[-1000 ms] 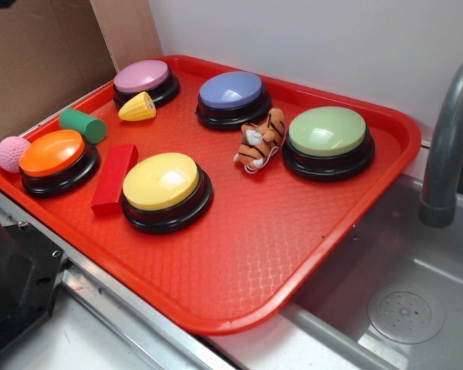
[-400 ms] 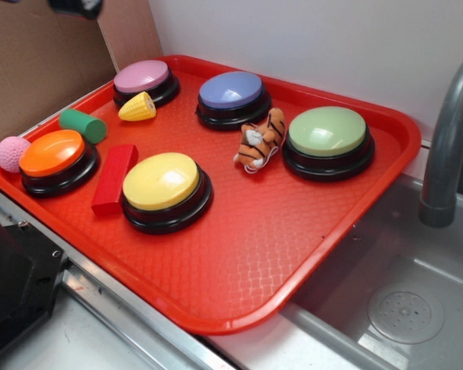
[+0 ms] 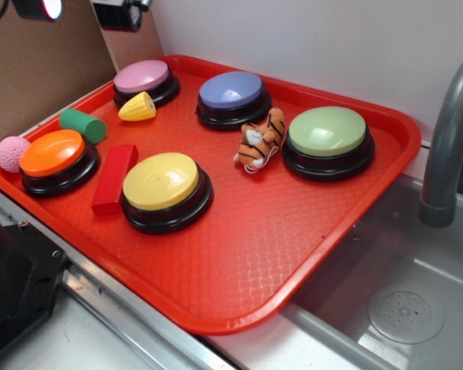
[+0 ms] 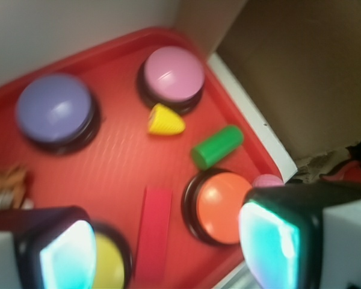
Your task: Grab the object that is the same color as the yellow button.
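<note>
We are at the very start: nothing is grasped yet, and the whole reach, descent and pinch are left. Our gripper [image 4: 168, 247] hangs high above the red tray [image 3: 324, 223], at the top-left edge of the exterior view, well apart from everything on it. In the wrist view the fingers [image 4: 271, 238] stand spread wide with only open air between them, holding nothing. Taking the pink button [image 3: 143, 78] as our landmark, the corn cob [image 3: 137, 107] lies on the tray just in front of it, close to its black base, though we cannot tell whether they touch; the green cylinder [image 3: 83, 125] sits further out from the pink button on the same side, and the yellow button [image 3: 161, 182] that sets the colour sits well apart toward the tray's near edge. The cob lies on its side, its long axis roughly along the pink button's front; its narrow tip points toward the green cylinder's side and its flat pale end toward the purple button [image 3: 231, 90].
</note>
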